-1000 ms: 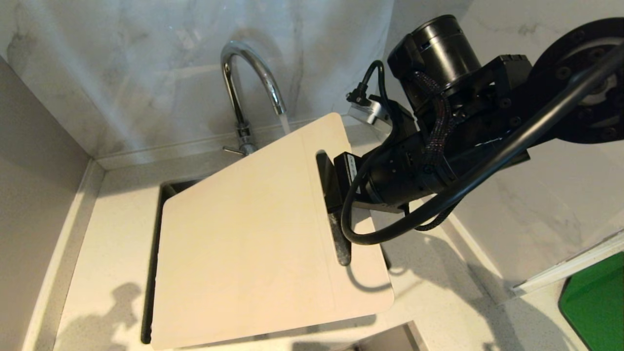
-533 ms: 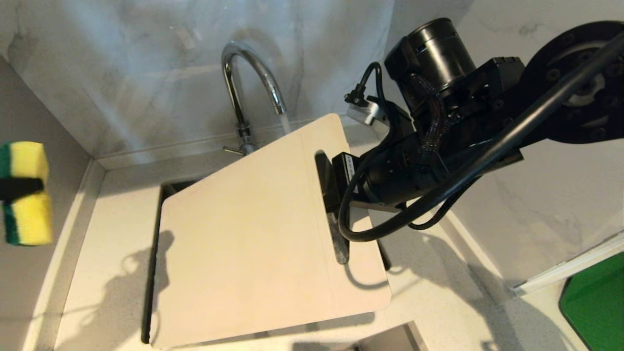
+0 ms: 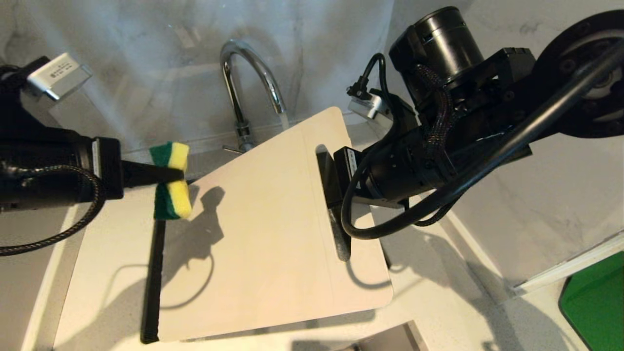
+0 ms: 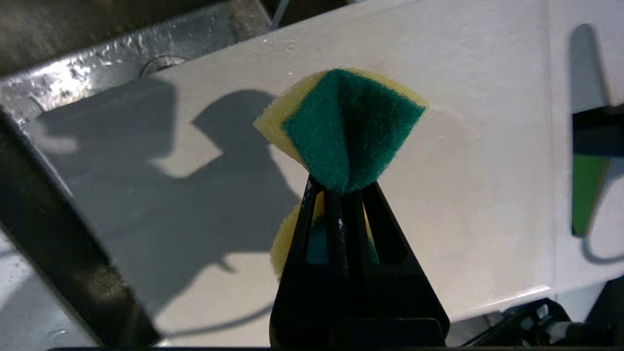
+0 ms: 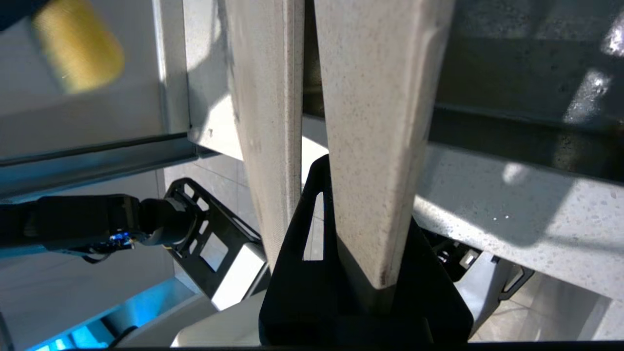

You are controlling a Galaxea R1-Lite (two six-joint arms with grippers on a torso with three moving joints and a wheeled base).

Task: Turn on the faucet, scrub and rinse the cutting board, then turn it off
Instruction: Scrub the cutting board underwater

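Note:
The chrome faucet (image 3: 253,83) stands behind the sink, and a thin stream of water falls from its spout onto the far edge of the cutting board (image 3: 263,229). The off-white board lies tilted over the sink. My right gripper (image 3: 335,181) is shut on the strip beside its slot handle; in the right wrist view that strip (image 5: 380,146) runs between the black fingers of the right gripper (image 5: 341,195). My left gripper (image 3: 176,173) is shut on a yellow and green sponge (image 3: 170,195) above the board's left edge. From the left wrist, the pinched sponge (image 4: 346,126) sticks out of the left gripper (image 4: 341,187) over the board (image 4: 463,170).
The dark sink (image 3: 152,273) shows as a strip along the board's left side, set in a pale speckled counter (image 3: 112,253). Marble walls close in behind and on both sides. A green slab (image 3: 594,307) lies at the lower right.
My left arm has swung in from the left with the sponge, from outside the view to above the board's left edge. The right arm and the board have barely shifted.

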